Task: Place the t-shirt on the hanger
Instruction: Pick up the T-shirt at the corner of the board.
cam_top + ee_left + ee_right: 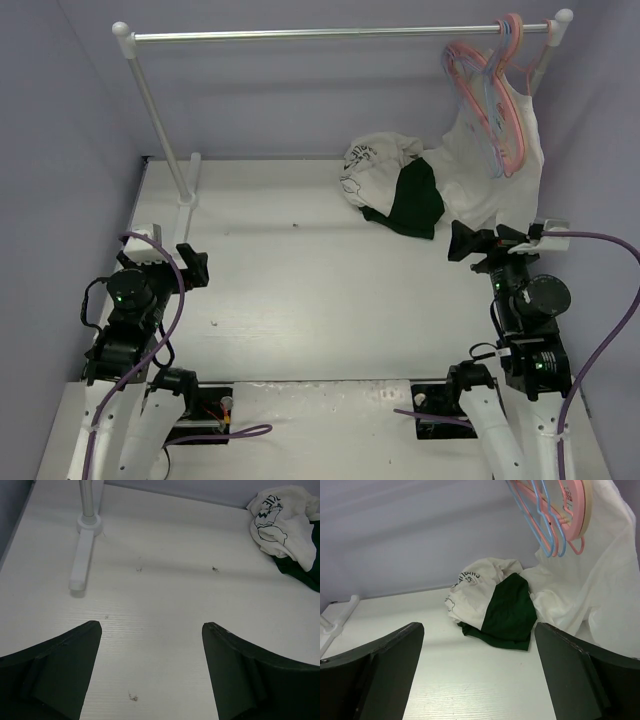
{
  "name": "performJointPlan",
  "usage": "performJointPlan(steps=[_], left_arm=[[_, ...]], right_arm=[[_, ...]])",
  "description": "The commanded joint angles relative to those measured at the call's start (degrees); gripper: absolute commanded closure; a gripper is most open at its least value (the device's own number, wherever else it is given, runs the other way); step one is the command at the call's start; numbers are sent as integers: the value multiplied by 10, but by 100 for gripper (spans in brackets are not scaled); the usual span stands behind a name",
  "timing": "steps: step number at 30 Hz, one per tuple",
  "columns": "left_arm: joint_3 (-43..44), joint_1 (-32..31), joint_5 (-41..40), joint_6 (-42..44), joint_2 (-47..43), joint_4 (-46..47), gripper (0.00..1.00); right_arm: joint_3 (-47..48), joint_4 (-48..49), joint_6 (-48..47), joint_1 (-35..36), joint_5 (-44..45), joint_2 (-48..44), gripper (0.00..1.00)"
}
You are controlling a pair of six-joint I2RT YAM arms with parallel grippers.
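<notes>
1. t-shirt point(392, 185) lies crumpled at the far right of the table point(290, 290), touching the hanging white top point(490, 170).
2. hanger point(526, 513) hangs among the pink hangers point(515, 120) on the rail point(330, 34).
3. left gripper point(151, 625) and right gripper point(458, 242): fingers spread, empty.
4. judgement: right arm is nearer; pinch near the collar, clear of the white top.
</notes>
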Motion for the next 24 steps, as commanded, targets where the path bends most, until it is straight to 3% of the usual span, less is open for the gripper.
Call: performJointPlan(steps=[1,7,13,15,19,24], left_arm=[[4,-2,8,6,11,37,17],[-1,-2,19,2,15,47,17],[2,-3,29,-4,35,44,17],[3,-3,29,-5,43,39,17],[6,-3,29,-5,49,36,17],[6,-3,21,-5,53,33,17]], right_arm=[[1,36,9,-4,-13,22,0],[13,39,-6,-4,-43,53,0],[62,86,-15,6,-97,175,5],[77,110,-27,26,-63,221,6],[124,115,-100,158,67,315,5],[140,179,-112,179,109,448,3]])
